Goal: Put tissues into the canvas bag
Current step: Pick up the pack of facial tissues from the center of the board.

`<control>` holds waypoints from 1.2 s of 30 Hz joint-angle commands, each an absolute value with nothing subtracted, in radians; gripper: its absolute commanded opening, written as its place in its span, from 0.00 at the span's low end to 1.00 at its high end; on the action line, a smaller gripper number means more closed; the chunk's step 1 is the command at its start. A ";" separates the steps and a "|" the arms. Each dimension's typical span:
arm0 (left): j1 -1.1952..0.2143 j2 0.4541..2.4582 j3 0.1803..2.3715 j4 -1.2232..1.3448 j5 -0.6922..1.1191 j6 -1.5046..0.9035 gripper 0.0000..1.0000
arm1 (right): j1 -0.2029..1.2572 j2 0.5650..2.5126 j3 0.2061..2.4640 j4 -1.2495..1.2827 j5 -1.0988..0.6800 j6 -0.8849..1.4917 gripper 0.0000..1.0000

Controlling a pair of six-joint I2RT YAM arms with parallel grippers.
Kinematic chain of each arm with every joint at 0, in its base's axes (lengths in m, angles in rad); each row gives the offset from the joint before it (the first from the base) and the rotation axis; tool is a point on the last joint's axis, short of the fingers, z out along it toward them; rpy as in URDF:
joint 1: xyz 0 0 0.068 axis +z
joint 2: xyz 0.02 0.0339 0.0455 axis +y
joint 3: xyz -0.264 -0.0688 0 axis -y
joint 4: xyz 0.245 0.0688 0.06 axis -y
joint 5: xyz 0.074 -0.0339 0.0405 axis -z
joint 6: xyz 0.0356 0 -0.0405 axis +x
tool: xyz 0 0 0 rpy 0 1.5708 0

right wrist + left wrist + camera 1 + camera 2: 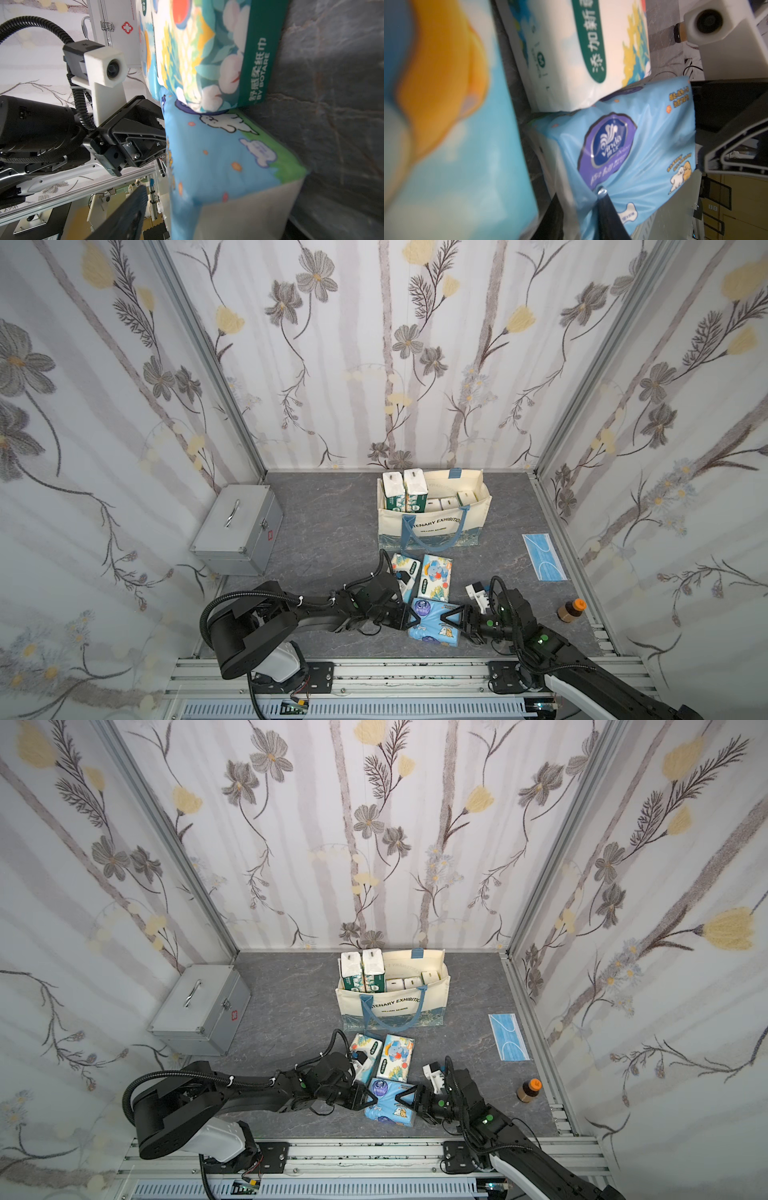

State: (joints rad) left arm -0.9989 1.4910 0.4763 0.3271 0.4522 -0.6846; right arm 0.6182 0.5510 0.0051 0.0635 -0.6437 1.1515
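Note:
A light blue tissue pack (430, 624) (388, 1106) lies flat near the table's front edge, between both grippers. My left gripper (411, 616) (579, 207) is shut on the wrapper at its left end. My right gripper (451, 624) (207, 224) stands open around its right end, and one finger (128, 214) is clear of the pack (218, 155). Just behind lie two elephant-print packs, one free (435, 576) and one (401, 566) partly under the left wrist. The canvas bag (432, 526) stands upright behind them. Two green-edged packs (405, 489) stand in it, with lower ones (446, 502) beside them.
A grey metal case (237, 526) stands at the back left. A flat blue face mask (543, 556) lies at the right, and a small brown bottle with an orange cap (571, 610) stands near the right wall. An aluminium rail (395, 672) runs along the front edge.

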 commanded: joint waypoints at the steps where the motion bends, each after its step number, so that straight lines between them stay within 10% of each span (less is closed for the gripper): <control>1: -1.000 1.505 0.462 0.353 0.504 -0.722 0.07 | 0.620 0.547 -0.015 0.141 -0.681 1.160 0.75; 13: -1.000 1.496 0.460 0.391 0.524 -0.740 0.10 | 0.620 0.512 -0.006 0.108 -0.678 1.161 0.55; 19: -1.000 1.375 0.507 0.218 0.467 -0.694 0.61 | 0.619 0.463 0.050 -0.059 -0.662 1.111 0.48; 36: -0.996 0.477 0.738 -0.674 -0.158 -0.564 1.00 | 0.408 0.712 0.917 -0.767 -0.665 0.627 0.43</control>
